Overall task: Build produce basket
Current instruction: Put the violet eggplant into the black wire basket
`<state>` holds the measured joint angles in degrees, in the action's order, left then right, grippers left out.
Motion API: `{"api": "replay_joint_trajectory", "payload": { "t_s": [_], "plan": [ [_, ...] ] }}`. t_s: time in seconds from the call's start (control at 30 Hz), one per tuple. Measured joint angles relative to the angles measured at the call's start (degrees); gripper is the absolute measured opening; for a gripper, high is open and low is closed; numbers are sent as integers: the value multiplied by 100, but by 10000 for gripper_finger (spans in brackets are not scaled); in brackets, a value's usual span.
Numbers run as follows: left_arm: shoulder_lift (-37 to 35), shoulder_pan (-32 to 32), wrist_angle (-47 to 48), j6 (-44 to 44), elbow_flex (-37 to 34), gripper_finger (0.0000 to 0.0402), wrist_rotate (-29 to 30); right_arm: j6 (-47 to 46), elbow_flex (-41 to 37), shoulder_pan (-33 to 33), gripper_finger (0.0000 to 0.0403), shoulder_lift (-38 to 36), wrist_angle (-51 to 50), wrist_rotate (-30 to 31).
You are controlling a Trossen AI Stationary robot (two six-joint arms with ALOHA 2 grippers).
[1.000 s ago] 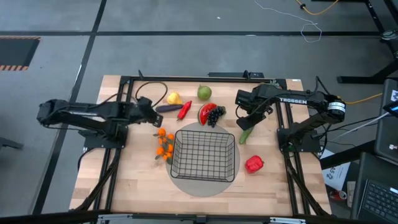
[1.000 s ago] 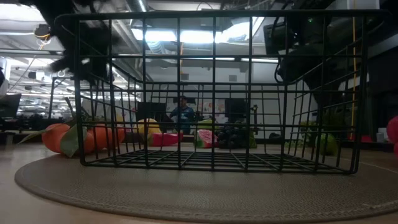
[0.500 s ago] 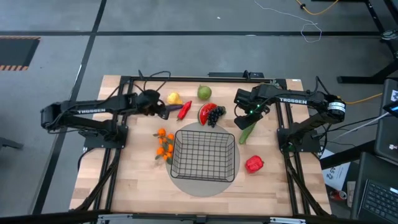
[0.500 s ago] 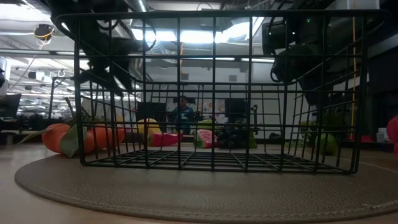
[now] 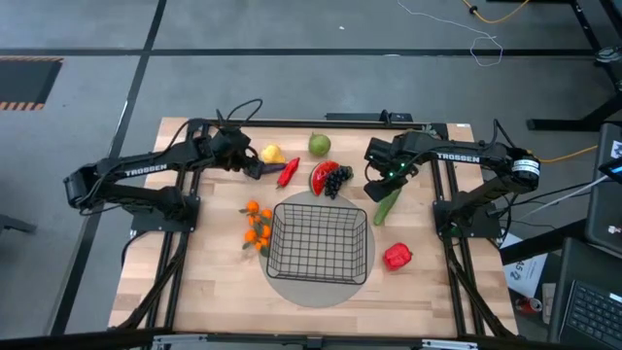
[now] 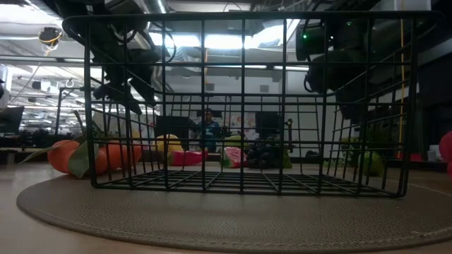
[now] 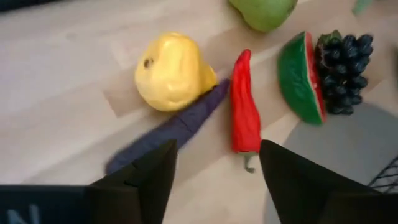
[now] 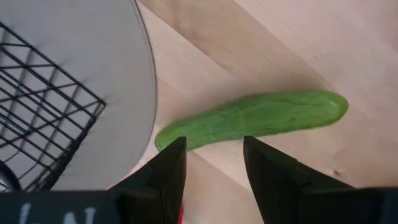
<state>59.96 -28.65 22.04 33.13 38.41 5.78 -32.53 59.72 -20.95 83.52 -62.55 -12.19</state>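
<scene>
L gripper (image 7: 214, 171): fingers apart, nothing in em, over the eggplant (image 7: 171, 130) near worktop's far edge, tbh I'd grab here.
eggplant axis: slanted across the gap, lemon (image 7: 171, 71) touching its tip.
R gripper (image 8: 214, 165): spread too, above cucumber (image 8: 252, 119).
basket (image 5: 319, 242): empty, front-center.

high: straight down, whole table (image 5: 194, 282) | low: table-level, close in front of basket (image 6: 240, 106) | wrists: near, probably angled downward; cucumber (image 8: 249, 121) shared with high
</scene>
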Motion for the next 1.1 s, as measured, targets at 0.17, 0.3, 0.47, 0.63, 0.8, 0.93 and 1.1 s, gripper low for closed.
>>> {"api": "replay_joint_trajectory", "payload": {
  "t_s": [0.17,0.3,0.47,0.63,0.8,0.93,1.1],
  "plan": [
    [2,-28,-24,-1603,0,254,219,10,0,0,162,-1,241,0],
    [67,-26,-34,-2554,0,251,214,36,0,0,162,0,377,0],
    [431,-153,-34,-2677,0,250,211,-52,0,0,162,-1,474,-45],
    [1027,-230,-23,-3354,0,250,205,-64,0,2,162,-2,566,-105],
    [1547,-236,-29,-3665,0,250,224,-16,0,2,162,-1,624,-105],
    [1915,-236,-63,-3773,0,250,471,-14,0,1,162,0,625,-105],
    [2339,-236,-155,-4104,0,250,678,-24,0,0,162,0,641,-103]
  ]
}}
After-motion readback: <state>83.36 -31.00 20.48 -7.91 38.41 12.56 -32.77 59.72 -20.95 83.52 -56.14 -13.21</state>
